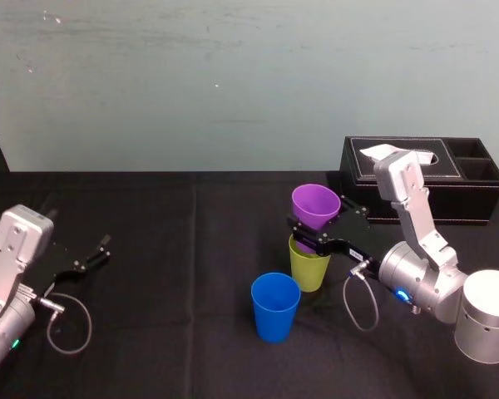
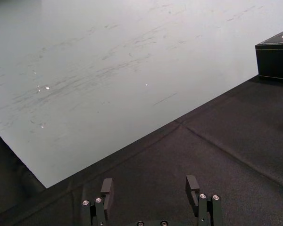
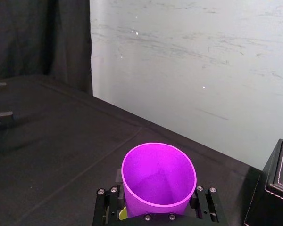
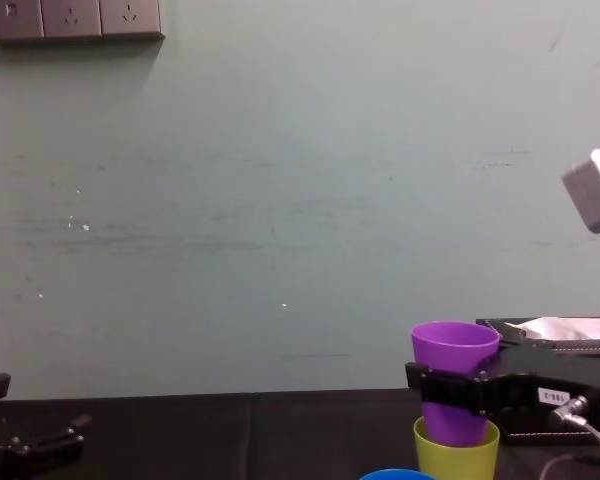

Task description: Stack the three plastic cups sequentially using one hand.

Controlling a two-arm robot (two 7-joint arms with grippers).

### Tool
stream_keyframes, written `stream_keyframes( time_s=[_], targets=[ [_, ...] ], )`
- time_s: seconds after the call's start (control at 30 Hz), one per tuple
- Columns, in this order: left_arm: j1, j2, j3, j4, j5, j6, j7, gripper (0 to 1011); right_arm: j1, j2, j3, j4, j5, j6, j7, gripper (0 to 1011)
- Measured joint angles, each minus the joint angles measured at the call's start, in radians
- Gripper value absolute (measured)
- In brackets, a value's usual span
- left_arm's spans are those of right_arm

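Head view: right gripper (image 1: 313, 228) is clamping the smooth purple tapered plastic cup (image 1: 316, 205) at centre right of the frame. The cup's base is entering the mouth of the yellow-green plastic tumbler (image 1: 309, 268), which is standing on the black cloth-covered table (image 1: 166, 274). At lower centre the bright blue plastic cup (image 1: 275, 306) is standing apart. At far left the left gripper (image 1: 96, 252) is resting, parked.

Left wrist view: its jaws are standing wide, holding nothing.

Right wrist view: jaws are pressing both sides of the purple cup.

Chest view: purple cup is sitting partly nested, lower right.

Judgement: first stacking step is finishing. The next move calls for lowering fully, releasing, then fetching the blue cup.
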Motion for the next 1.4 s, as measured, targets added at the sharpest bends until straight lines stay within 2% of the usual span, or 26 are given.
stream_keyframes(
  time_s=[0.9,1.27,1.4],
  targets=[
    [0.000,0.000,0.000,0.000,0.000,0.000,0.000,1000,0.004,-0.009,-0.007,0.023,-0.006,-0.008,-0.001,743],
    [0.000,0.000,0.000,0.000,0.000,0.000,0.000,1000,0.004,-0.008,-0.006,0.022,-0.005,-0.007,-0.002,1004],
    [0.000,0.000,0.000,0.000,0.000,0.000,0.000,1000,0.004,-0.008,-0.006,0.022,-0.005,-0.007,-0.002,1004]
  ],
)
